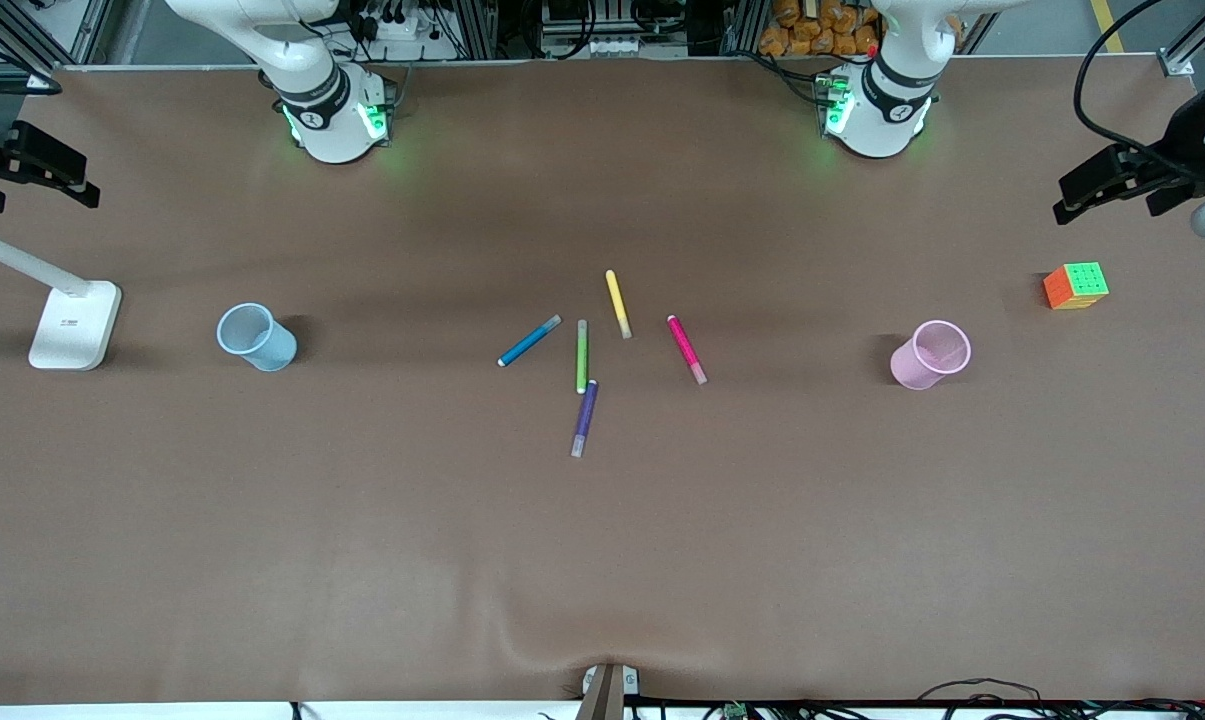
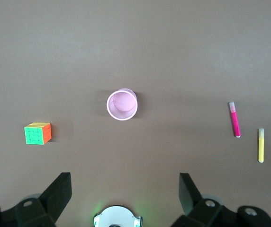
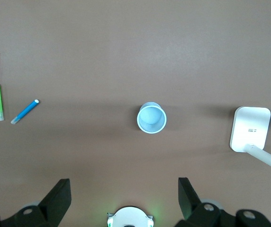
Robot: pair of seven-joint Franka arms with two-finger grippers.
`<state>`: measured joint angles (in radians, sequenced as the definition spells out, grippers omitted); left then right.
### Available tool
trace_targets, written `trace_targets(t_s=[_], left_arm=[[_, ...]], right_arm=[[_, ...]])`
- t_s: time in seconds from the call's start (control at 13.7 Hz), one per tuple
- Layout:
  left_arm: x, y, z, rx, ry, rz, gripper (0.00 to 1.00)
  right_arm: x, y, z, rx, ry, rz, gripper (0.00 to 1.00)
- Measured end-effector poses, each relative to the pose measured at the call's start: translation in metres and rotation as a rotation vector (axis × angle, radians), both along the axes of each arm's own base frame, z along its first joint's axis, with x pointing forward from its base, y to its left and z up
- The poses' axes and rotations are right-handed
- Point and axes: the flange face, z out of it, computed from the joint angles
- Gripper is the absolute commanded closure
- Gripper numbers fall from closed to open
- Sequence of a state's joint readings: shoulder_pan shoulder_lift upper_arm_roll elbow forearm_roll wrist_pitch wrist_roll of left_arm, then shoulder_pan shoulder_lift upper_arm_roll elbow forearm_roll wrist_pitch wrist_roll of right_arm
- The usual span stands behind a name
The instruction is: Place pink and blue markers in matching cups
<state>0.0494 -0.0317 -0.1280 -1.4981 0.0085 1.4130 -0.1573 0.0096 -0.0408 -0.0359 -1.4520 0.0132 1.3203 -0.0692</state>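
The pink marker (image 1: 686, 349) and the blue marker (image 1: 529, 341) lie flat on the brown table among other pens near its middle. The pale pink cup (image 1: 930, 354) stands upright toward the left arm's end, and the pale blue cup (image 1: 255, 336) toward the right arm's end. My left gripper (image 2: 124, 191) is open and empty, high over the table near the pink cup (image 2: 122, 104); the pink marker (image 2: 234, 119) also shows in its wrist view. My right gripper (image 3: 123, 191) is open and empty, high over the table near the blue cup (image 3: 151, 118); the blue marker (image 3: 25, 111) shows there too.
A green pen (image 1: 581, 356), a purple pen (image 1: 585, 418) and a yellow pen (image 1: 617, 303) lie beside the two markers. A colourful puzzle cube (image 1: 1075, 286) sits past the pink cup. A white lamp base (image 1: 74, 325) stands past the blue cup.
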Motion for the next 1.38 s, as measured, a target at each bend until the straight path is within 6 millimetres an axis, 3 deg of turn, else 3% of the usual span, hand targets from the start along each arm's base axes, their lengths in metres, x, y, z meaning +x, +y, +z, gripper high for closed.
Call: trace_targets(t_s=[0.36,0.58,0.8,1.38], left_arm=[[0.005,-0.002,-0.008,-0.002,0.002,-0.003,0.00],[0.009,-0.016,-0.024,-0.002,0.002,-0.026,0.00],[0.012,-0.017,-0.034,-0.004,0.013,-0.026,0.00],[0.038,-0.019,-0.084,-0.035,0.086,-0.026,0.00]], right_arm=[[-0.001,0.000,-0.001,0.000,0.011,-0.001,0.00],[-0.001,-0.001,-0.001,0.001,0.012,-0.003,0.00],[-0.001,-0.002,-0.001,0.001,0.012,-0.005,0.00],[-0.001,-0.003,-0.001,0.001,0.012,-0.005,0.00]])
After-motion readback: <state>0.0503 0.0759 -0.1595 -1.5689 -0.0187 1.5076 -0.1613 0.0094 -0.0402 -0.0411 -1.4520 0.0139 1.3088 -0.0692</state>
